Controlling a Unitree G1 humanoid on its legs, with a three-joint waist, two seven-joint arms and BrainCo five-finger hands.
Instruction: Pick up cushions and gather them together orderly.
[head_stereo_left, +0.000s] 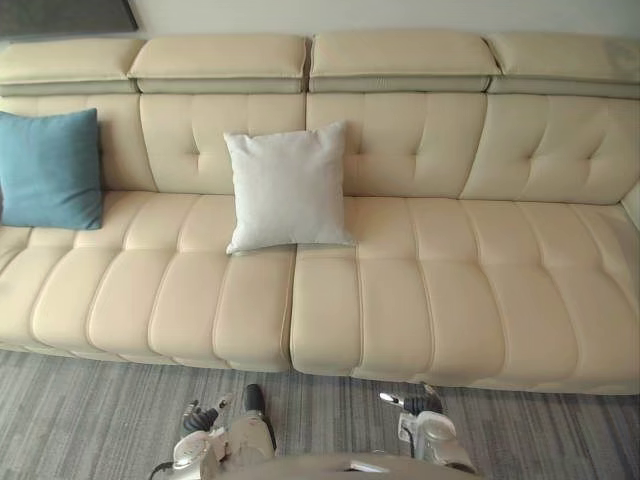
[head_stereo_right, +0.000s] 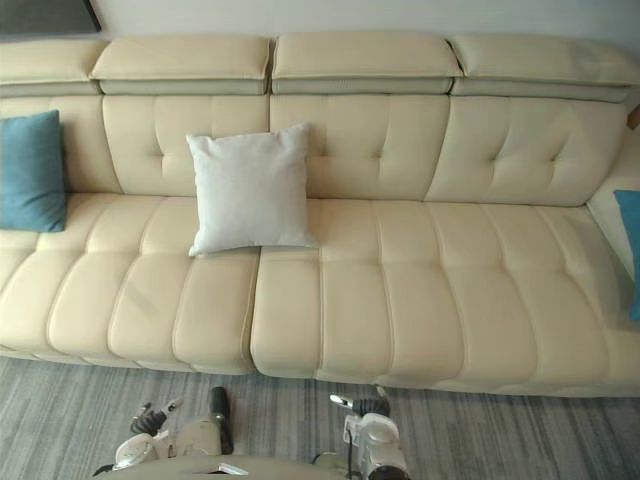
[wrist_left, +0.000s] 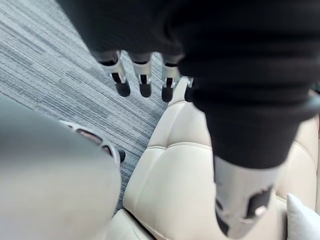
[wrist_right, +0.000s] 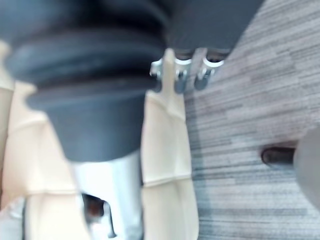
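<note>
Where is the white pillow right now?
In the left eye view the white cushion stands propped against the backrest of the sofa, a bit left of the middle, apart from the teal cushion farther left.

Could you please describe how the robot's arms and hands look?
The left hand and right hand have silver fingers with dark tips and a dark ribbed cover over the wrist. The arms are silver-grey.

The sofa (head_stereo_left: 420, 290) is upholstered in plain cream. The middle cushion (head_stereo_left: 287, 187) is coloured off-white, the left cushion (head_stereo_left: 50, 168) teal, and a blue cushion (head_stereo_right: 631, 250) is seen at the far right, all plain. The carpet (head_stereo_left: 90, 420) is streaked in light and dark grey.
</note>
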